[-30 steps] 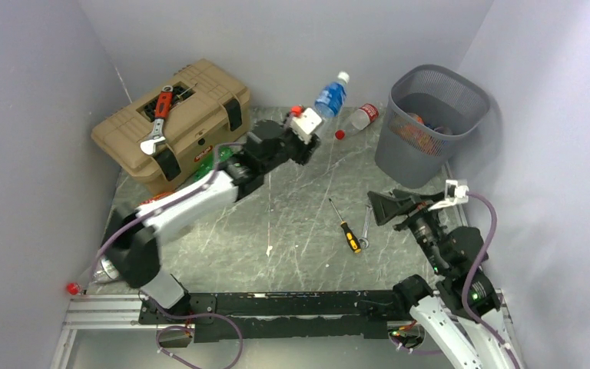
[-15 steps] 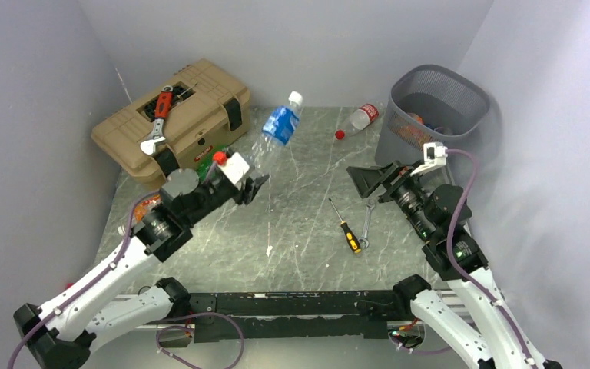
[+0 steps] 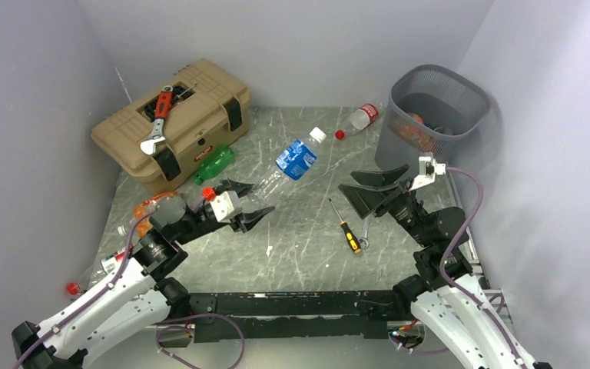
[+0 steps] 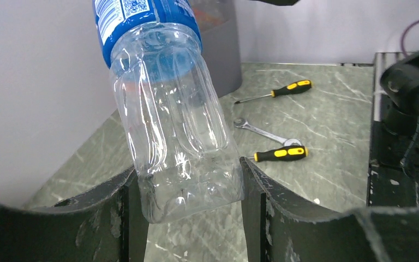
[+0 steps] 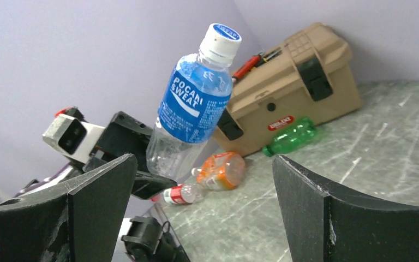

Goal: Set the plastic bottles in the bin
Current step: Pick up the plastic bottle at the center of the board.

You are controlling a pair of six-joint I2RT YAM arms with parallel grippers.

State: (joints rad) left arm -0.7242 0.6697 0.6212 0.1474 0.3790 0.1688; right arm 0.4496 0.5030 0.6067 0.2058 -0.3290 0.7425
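Note:
My left gripper (image 3: 260, 198) is shut on the base of a clear plastic bottle (image 3: 296, 157) with a blue label and white cap, held tilted above the table's middle. In the left wrist view both fingers (image 4: 114, 218) press the bottle (image 4: 163, 109). My right gripper (image 3: 349, 182) is open and empty, facing that bottle (image 5: 193, 109) from the right with a gap between. The grey mesh bin (image 3: 430, 115) stands at the far right with litter inside. Other bottles lie on the table: a red-capped bottle (image 3: 357, 119), a green bottle (image 3: 215, 163) and an orange bottle (image 3: 150, 207).
A tan toolbox (image 3: 180, 115) with a red wrench (image 3: 157, 115) on its lid stands at the far left. A screwdriver (image 3: 346, 227) and a spanner (image 3: 365, 227) lie right of centre. A small red-labelled bottle (image 5: 183, 194) rests by the near left edge.
My left arm has pulled back from the far middle toward the near left, carrying the bottle to the table's centre. My right arm has risen and swung left, jaws staying open.

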